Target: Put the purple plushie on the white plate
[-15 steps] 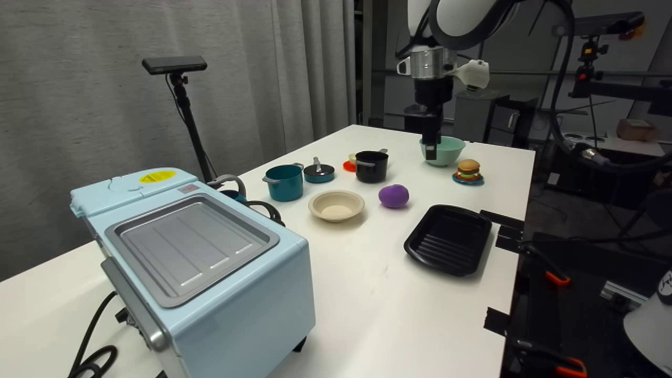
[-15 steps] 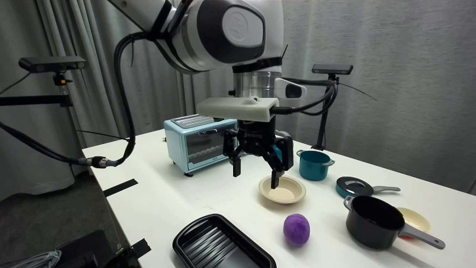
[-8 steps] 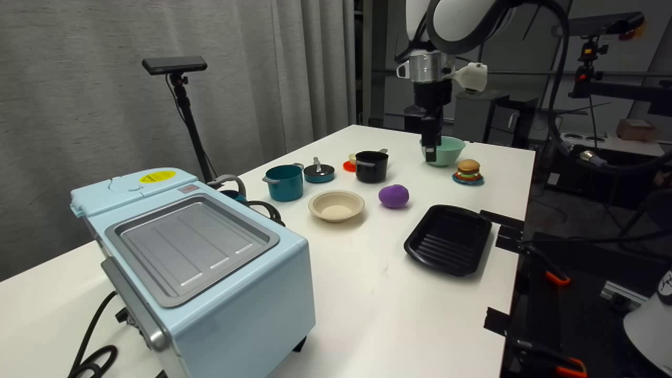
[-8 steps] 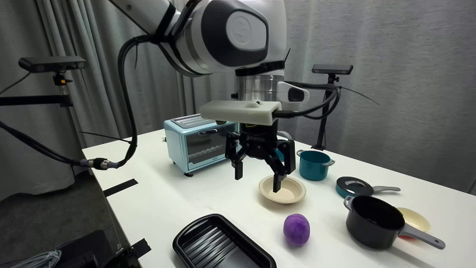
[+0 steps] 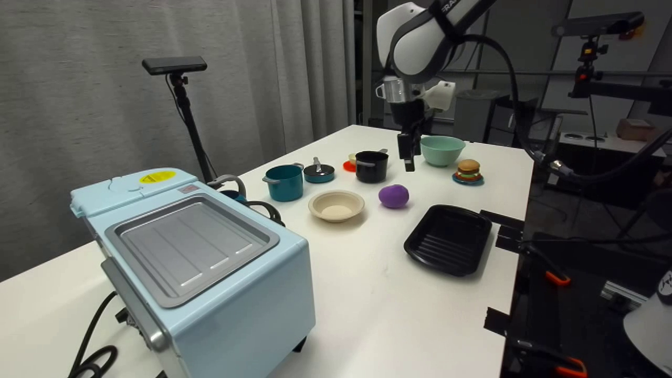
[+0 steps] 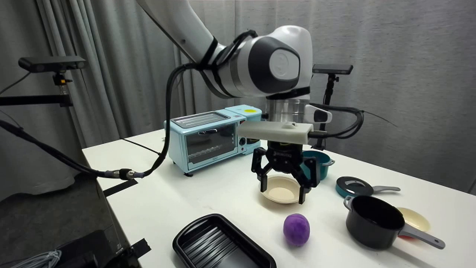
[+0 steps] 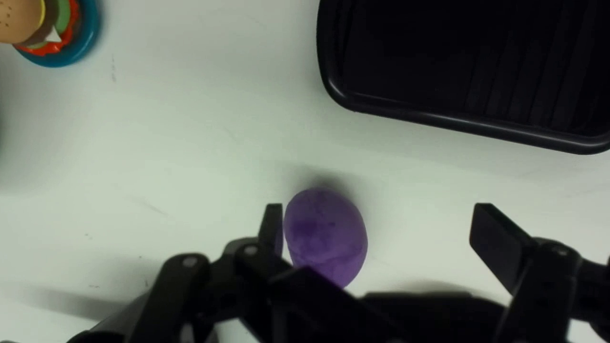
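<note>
In wrist view, locate purple plushie point(image 7: 325, 232) below spread, unloaded gripper point(image 7: 379, 224); left of mid-gap, elongated roughly across closing line; probably needing leftward shift before descent.

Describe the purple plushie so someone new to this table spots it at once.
On the white table, find the black ridged tray. Between it and the black pot sits the plushie: small, rounded, and the only purple thing there.

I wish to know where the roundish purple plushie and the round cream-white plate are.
Roundish purple plushie point(image 7: 327, 232): wrist view, middle of its visible surface.
Round cream-white plate point(image 5: 336, 211): an exterior view, its bare inner floor.
</note>
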`<act>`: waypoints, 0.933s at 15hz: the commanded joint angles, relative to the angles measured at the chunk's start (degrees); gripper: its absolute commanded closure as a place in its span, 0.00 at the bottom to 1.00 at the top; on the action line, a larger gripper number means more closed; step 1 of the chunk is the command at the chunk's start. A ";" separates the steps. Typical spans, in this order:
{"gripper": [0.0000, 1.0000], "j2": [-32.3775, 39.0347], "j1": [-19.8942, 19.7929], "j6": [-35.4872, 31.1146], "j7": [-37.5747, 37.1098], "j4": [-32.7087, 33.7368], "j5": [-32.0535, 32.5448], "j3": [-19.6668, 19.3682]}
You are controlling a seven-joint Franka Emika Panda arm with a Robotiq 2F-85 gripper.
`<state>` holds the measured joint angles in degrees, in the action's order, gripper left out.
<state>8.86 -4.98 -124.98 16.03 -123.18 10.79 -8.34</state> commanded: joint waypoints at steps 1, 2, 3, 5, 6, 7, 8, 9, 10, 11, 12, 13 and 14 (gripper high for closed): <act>0.00 9.92 0.42 0.09 -1.18 8.95 0.67 2.51; 0.00 12.05 0.55 0.33 -1.99 10.92 1.15 2.80; 0.00 14.02 0.54 0.64 -2.47 12.82 1.57 2.93; 0.00 17.31 0.88 1.08 -4.10 15.69 2.98 2.85; 0.00 18.76 0.82 0.85 -4.82 16.74 3.88 2.45; 0.00 20.24 0.74 1.33 -5.21 17.97 4.25 2.36; 0.00 21.65 0.80 1.61 -5.79 18.99 4.76 2.25; 0.00 22.98 0.80 2.00 -6.03 20.07 5.00 2.21; 0.00 24.32 0.92 2.31 -6.45 21.06 5.20 2.20; 0.00 25.56 1.01 2.91 -6.67 22.07 5.26 2.28; 0.00 26.66 0.98 3.50 -6.64 23.00 5.27 2.35; 0.04 27.57 0.99 3.99 -6.70 23.70 5.27 2.34; 0.26 28.17 0.86 4.65 -6.45 24.24 5.14 2.37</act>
<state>33.66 -4.28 -123.75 10.29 -103.38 15.37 -5.85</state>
